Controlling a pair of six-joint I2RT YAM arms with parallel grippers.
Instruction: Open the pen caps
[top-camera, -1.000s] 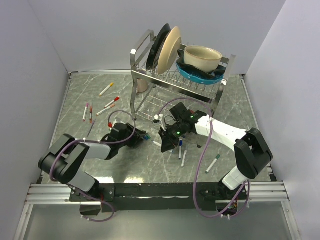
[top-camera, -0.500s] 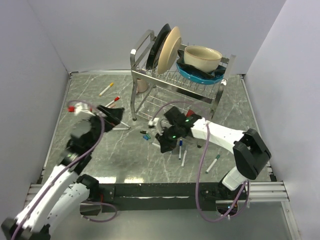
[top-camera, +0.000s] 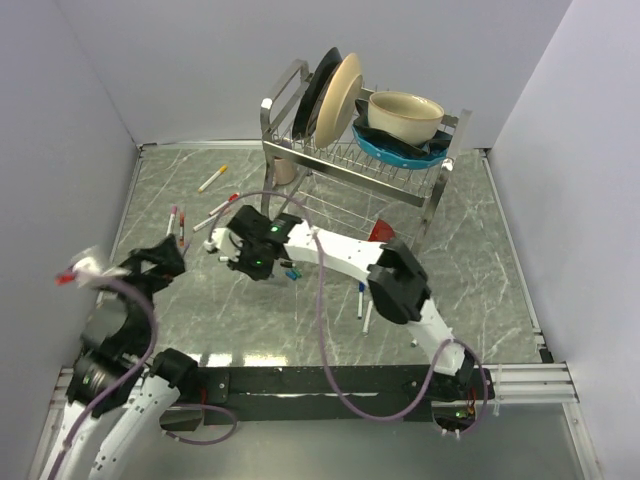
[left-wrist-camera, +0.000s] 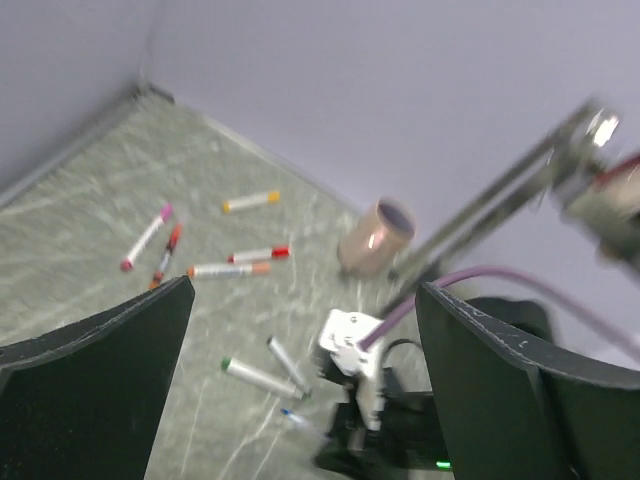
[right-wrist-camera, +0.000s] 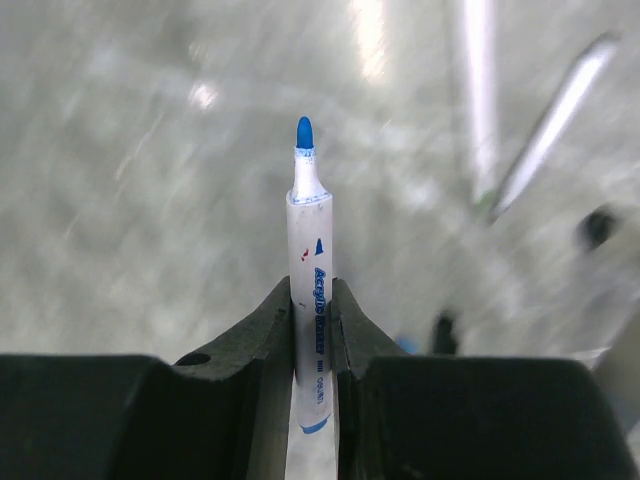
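Fingers (right-wrist-camera: 250, 340) of the right gripper (right-wrist-camera: 312, 292) pinch an uncapped blue pen (right-wrist-camera: 310, 240) — left gripper (left-wrist-camera: 305, 290) spread wide. Pens (left-wrist-camera: 250, 257) near a cup (left-wrist-camera: 375, 235) carry their caps (left-wrist-camera: 282, 251)

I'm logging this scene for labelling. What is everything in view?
Table: one, grey marbled, under everything.
Rack: one, metal, far centre.
Plates: two, black and cream, upright in rack.
Bowl: one, cream, in blue dish on rack.
Cup: one, tan, by rack's left end.
Capped pens: five, yellow, red, orange, pink, dark-red ends, table's left.
Other pens: two, white, mid-table; two more further left, one green-ended.
Blue pen: one, uncapped, gripped.
Right gripper: one, black, shut on blue pen.
Left gripper: one, black, open, empty, near left.
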